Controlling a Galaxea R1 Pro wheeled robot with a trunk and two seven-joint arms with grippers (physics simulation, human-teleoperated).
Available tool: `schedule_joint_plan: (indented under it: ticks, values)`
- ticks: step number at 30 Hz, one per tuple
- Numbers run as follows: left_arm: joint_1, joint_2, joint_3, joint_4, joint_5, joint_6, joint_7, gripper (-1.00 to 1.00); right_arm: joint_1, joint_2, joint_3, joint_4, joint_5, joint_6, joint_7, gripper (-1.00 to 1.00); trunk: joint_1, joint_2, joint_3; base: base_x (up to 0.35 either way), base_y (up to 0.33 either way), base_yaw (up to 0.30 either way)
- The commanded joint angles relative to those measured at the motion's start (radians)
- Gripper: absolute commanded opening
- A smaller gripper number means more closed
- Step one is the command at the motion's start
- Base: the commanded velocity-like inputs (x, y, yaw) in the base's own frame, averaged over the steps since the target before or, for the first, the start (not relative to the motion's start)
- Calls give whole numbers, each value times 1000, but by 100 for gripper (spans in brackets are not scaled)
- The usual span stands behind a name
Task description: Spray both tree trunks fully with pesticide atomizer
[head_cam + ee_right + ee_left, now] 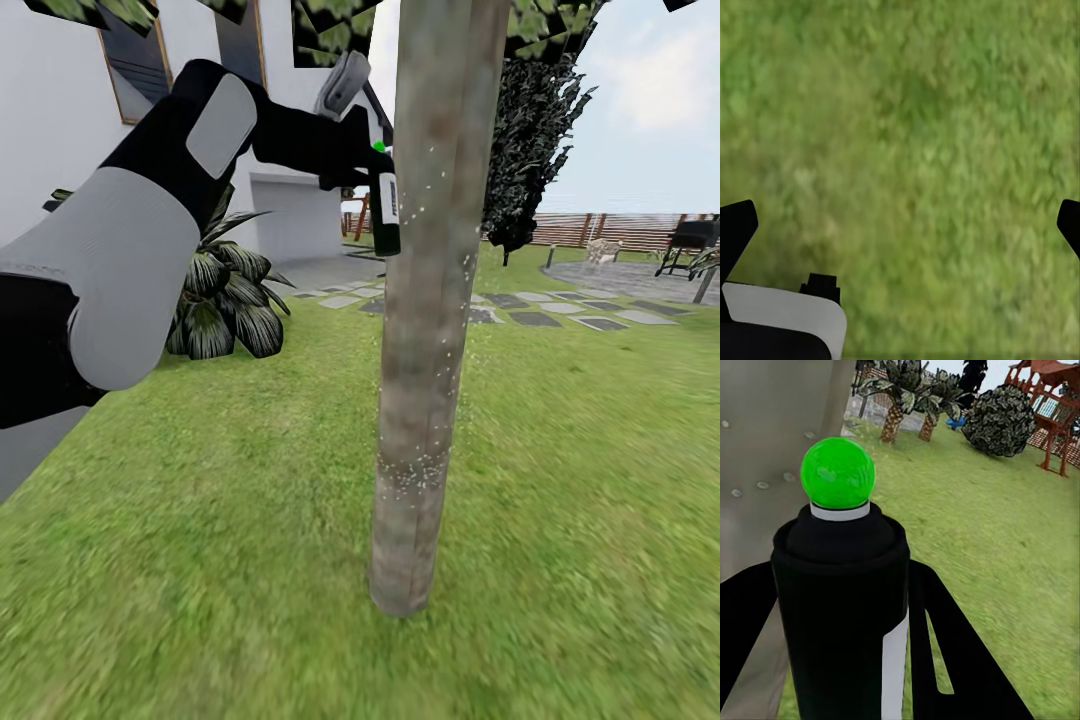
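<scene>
One tree trunk (pixel 430 300) at centre, speckled with pesticide (pixel 425 465) low, along the right edge and up high near the nozzle, bare elsewhere. Left gripper (pixel 372 175) clamped on the pesticide atomizer (pixel 384 205), held high just beside the bark. Risk: nozzle close enough to bump the trunk, or patchy coverage up high. Far side of trunk hidden; canopy cropped; second tree unidentifiable. Right gripper (pixel 900 225) spread wide over grass (pixel 907 112).

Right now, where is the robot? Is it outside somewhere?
Yes, it looks like a home garden: green lawn, a thick tree trunk up close, a white house behind, and a wooden play tower farther off.
</scene>
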Motion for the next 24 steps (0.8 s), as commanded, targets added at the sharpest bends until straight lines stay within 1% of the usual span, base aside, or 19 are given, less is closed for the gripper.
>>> schedule_joint_plan:
  ticks: [1, 7, 11, 13, 14, 15, 16, 17, 18, 20, 24]
  values:
    - [0, -1, 0, 1, 2, 0, -1, -100, 0, 0, 0, 0, 0, 0, 0, 100, 0, 0, 0, 0, 0, 0]
    - [0, -3, -3, 8, 1, 1, -3, -100, -1, 0, 0, 0, 1, 0, 0, 100, 0, 0, 0, 0, 0, 0]
    - [0, -3, -4, 44, 0, 2, -5, -100, -1, 0, 0, 0, 0, 0, 0, 100, 0, 0, 0, 0, 0, 0]
    - [0, -3, -15, 46, -1, 2, -5, -100, -1, 0, 0, 0, 0, 0, 0, 100, 0, 0, 0, 0, 0, 0]
    - [0, -3, -29, 47, -1, 2, -5, -100, 0, 0, 0, 0, 0, 0, 0, 100, 0, 0, 0, 0, 0, 0]
    - [0, -3, -52, 47, -1, 2, -5, -100, 0, 0, 0, 0, 0, 0, 0, 100, 0, 0, 0, 0, 0, 0]
    - [0, -3, -100, 47, -1, 2, -5, -100, -1, 0, 0, 0, 0, 0, 0, 100, 0, 0, 0, 0, 0, 0]
    - [0, -3, -134, 47, -1, 2, -5, -100, -1, 0, 0, 0, 0, 0, 0, 100, 0, 0, 0, 0, 0, 0]
    - [0, -3, -147, 47, -1, 2, -5, -100, -1, 0, 0, 0, 0, 0, 0, 100, 0, 0, 0, 0, 0, 0]
    - [0, -3, -162, 47, -1, 2, -5, -100, -1, 0, 0, 0, 0, 0, 0, 100, 0, 0, 0, 0, 0, 0]
    - [0, -3, -171, 46, -1, 3, -13, -100, -1, 0, 0, 0, 0, 0, 0, 100, 0, 0, 0, 0, 0, 0]
